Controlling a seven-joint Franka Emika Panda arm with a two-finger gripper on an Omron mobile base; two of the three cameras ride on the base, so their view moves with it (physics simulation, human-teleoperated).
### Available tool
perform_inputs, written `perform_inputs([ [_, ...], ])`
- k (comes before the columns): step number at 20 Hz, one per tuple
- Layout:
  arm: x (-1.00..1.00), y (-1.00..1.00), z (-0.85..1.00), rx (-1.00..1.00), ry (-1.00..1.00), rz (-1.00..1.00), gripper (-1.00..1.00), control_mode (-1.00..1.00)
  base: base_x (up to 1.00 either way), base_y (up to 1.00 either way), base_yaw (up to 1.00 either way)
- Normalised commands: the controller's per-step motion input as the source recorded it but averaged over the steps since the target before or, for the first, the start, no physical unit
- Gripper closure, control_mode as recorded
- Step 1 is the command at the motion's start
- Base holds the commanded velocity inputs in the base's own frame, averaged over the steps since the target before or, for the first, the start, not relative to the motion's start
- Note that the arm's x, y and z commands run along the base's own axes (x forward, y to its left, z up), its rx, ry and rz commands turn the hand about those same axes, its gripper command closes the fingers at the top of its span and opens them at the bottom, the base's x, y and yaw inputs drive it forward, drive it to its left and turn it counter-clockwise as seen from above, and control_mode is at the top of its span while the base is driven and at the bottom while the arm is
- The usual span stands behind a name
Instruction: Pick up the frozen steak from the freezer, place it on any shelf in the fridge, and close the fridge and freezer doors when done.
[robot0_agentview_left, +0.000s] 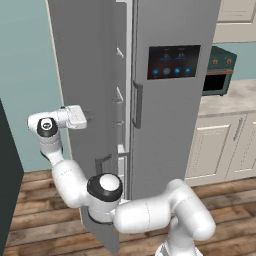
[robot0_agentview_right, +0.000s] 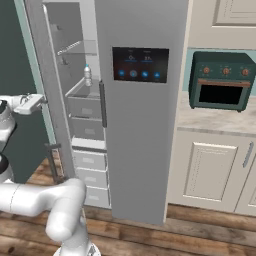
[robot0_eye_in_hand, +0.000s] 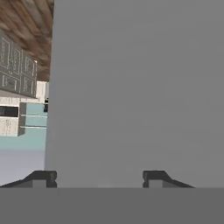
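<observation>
step: closing the freezer door (robot0_agentview_left: 87, 75), judged from the claw sitting against its outer face; fridge door (robot0_agentview_left: 172, 90) with the dark touchscreen (robot0_agentview_left: 173, 61) already looks shut
claw: (robot0_eye_in_hand: 99, 177) fingers spread, nothing between them; tips right up at the plain grey door panel, contact likely but can't confirm
claw position: white hand (robot0_agentview_left: 75, 117) at mid height on the outside of the open freezer door; in the right base view it sits at the left edge (robot0_agentview_right: 30, 104), just beside the door's edge
key relation: door slab lies straight ahead of the claw, flat face to the fingers; door's long axis vertical, hinge on the far left side of the appliance; freezer cavity (robot0_agentview_right: 87, 130) is beyond the door to the right, so my guess is the push goes toward the cabinet to swing it shut
door state: freezer door ajar, gap open enough to see grey drawers (robot0_agentview_right: 90, 165) and a clear bottle (robot0_agentview_right: 87, 75) on a bin ledge
frozen steak: can't see it; presumably inside the fridge behind the closed door, not checkable
hidden: fridge shelves behind the shut door; part of the freezer door blocked by the arm in the left base view
hard to tell: exact door angle; whether both fingertips touch the panel
other: green oven (robot0_agentview_right: 220, 82) on the counter (robot0_agentview_right: 220, 120) at right, well apart
</observation>
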Motion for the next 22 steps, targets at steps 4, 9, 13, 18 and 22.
perform_inputs([
  [4,0.61,-0.64,0.0,0.0,0.0,0.0,-1.0,-1.0,0.0,0.0,0.0],
  [9,0.59,-0.57,0.0,0.02,0.0,0.01,-1.0,-1.0,0.0,0.0,0.0],
  [13,0.54,-0.56,0.0,0.03,0.0,0.05,-1.0,-1.0,0.0,0.0,0.0],
  [18,0.56,-0.47,0.0,0.02,0.01,0.1,-1.0,-1.0,0.0,0.0,0.0],
  [22,0.62,-0.37,0.0,0.0,0.05,0.13,-1.0,-1.0,0.0,0.0,0.0],
])
